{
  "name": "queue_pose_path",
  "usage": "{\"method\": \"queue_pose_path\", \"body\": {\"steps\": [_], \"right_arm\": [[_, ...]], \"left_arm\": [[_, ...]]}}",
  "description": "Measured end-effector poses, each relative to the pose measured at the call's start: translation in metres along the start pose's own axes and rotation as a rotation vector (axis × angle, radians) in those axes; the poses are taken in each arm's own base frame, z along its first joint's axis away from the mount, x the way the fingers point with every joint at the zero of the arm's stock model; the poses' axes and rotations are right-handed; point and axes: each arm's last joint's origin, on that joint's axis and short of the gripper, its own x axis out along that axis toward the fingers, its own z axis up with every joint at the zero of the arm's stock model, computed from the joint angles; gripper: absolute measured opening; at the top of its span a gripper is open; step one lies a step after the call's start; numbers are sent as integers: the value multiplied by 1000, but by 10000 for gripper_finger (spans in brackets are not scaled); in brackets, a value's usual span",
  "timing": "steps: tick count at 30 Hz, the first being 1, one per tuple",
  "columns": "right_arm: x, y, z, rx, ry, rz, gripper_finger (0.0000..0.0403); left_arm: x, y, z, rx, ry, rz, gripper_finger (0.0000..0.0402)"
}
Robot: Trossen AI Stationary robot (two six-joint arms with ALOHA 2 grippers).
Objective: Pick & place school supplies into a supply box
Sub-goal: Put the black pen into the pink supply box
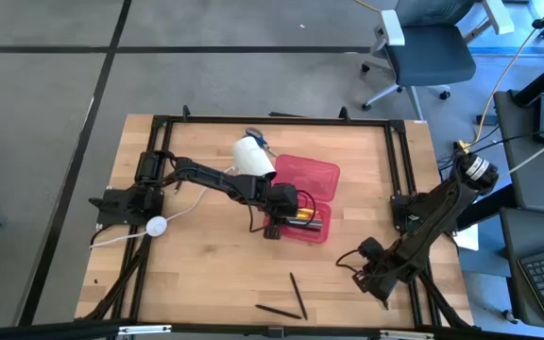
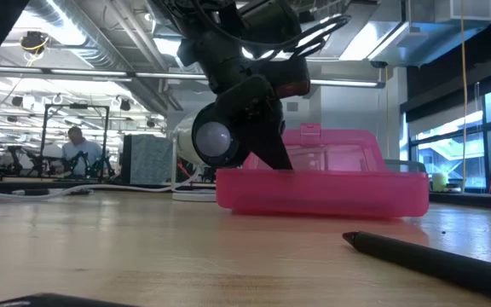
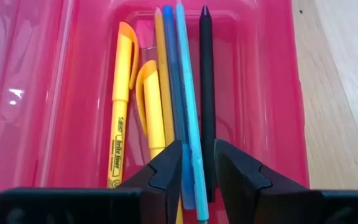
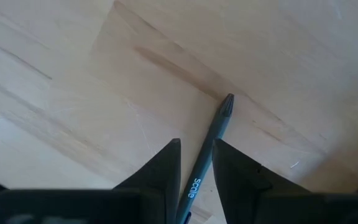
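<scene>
The translucent pink supply box (image 1: pixel 314 175) lies open mid-table, also in the low view (image 2: pixel 331 192). In it lie two yellow highlighters (image 3: pixel 122 93), a yellow pencil (image 3: pixel 161 68), a blue pencil (image 3: pixel 170 74) and a black pen (image 3: pixel 207 81). My left gripper (image 1: pixel 277 225) (image 3: pixel 197 152) reaches down into the box's near end, part open over a light-blue pencil (image 3: pixel 186 74). My right gripper (image 1: pixel 376 279) (image 4: pixel 196 144) is low over the table's near right part, part open over a dark teal pen (image 4: pixel 213 134). Two black pens (image 1: pixel 297 295) (image 1: pixel 277 309) lie loose near the near edge. My left gripper is part open over the light-blue pencil near its closer end (image 3: pixel 196 168), not holding it, coming from above with the fingers either side of its length. The pencil lies level in the box among the others, its far tip near the box's end wall. My right gripper is part open over the dark teal pen's shaft (image 4: pixel 197 177), not holding it, the pen running forward out of the gap. Its pointed end (image 4: pixel 229 99) lies on the wood.
A white cylinder (image 1: pixel 253 156) with a white cable sits by the box's far left corner. A small white round piece (image 1: pixel 157 226) lies at the left. A black pen (image 2: pixel 433 256) lies in the foreground of the low view. Bare wood (image 1: pixel 206 274) spans the near left.
</scene>
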Motion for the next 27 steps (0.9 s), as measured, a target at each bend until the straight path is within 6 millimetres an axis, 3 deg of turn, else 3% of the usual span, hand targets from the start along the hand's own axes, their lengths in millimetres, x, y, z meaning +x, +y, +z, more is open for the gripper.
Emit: {"method": "queue_pose_path", "body": {"steps": [27], "right_arm": [[28, 3, -3, -43, 60, -131, 97]], "left_arm": [[0, 0, 0, -4, 2, -2, 89]]}}
